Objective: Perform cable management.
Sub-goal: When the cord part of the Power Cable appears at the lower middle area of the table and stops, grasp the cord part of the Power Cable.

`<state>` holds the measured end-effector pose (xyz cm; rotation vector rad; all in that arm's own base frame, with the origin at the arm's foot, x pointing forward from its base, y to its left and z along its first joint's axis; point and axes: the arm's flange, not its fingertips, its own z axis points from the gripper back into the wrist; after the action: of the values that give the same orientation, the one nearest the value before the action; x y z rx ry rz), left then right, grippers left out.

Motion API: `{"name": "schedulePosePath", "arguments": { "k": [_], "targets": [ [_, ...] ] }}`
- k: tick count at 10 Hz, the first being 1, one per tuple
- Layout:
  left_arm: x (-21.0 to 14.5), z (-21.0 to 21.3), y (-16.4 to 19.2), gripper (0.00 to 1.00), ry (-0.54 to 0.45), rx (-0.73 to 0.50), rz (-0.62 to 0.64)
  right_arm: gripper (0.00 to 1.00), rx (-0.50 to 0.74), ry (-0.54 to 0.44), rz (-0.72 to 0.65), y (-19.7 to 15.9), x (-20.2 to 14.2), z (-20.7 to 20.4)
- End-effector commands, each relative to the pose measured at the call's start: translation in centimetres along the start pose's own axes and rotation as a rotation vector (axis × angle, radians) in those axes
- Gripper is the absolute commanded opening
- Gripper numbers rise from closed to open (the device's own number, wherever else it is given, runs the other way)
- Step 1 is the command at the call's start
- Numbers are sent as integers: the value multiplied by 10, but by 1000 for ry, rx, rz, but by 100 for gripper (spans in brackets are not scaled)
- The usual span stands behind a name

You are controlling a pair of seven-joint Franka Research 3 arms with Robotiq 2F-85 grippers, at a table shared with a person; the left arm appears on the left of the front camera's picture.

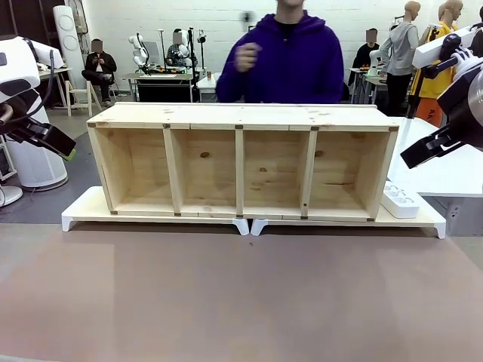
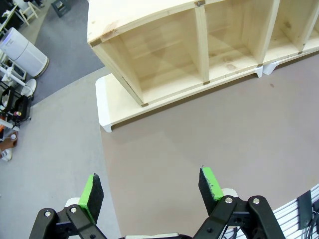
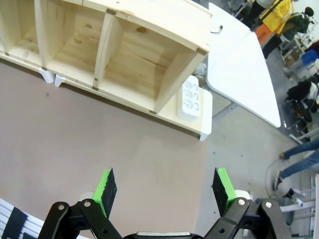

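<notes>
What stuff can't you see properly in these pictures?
- Front view: the person's hand is blurred, so whether it holds anything is unclear.
- Front view: the wooden shelf hides whatever lies behind it.
- Right wrist view: a small dark thing on the white side table is too tiny to name.

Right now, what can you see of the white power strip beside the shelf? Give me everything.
The power strip is a white plastic block with rounded corners. Its round sockets sit in two rows facing up, and nothing is plugged into the ones that show. It lies flat on the right end of the white riser, just outside the right wall of the wooden shelf, with its long side running along that wall. I cannot tell whether it touches the wall.
</notes>
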<state>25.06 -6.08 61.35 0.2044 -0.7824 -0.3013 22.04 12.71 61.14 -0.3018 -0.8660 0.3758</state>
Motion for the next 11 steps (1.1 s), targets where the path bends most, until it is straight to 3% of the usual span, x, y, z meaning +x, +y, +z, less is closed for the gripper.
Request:
{"name": "schedulePosePath", "arguments": {
  "k": [1,11],
  "targets": [
    [0,0,0,100,3,17,2,100,-3,-7,-1,-1,2,-3],
    [0,0,0,100,3,17,2,100,-3,-7,-1,-1,2,-3]
  ]
}}
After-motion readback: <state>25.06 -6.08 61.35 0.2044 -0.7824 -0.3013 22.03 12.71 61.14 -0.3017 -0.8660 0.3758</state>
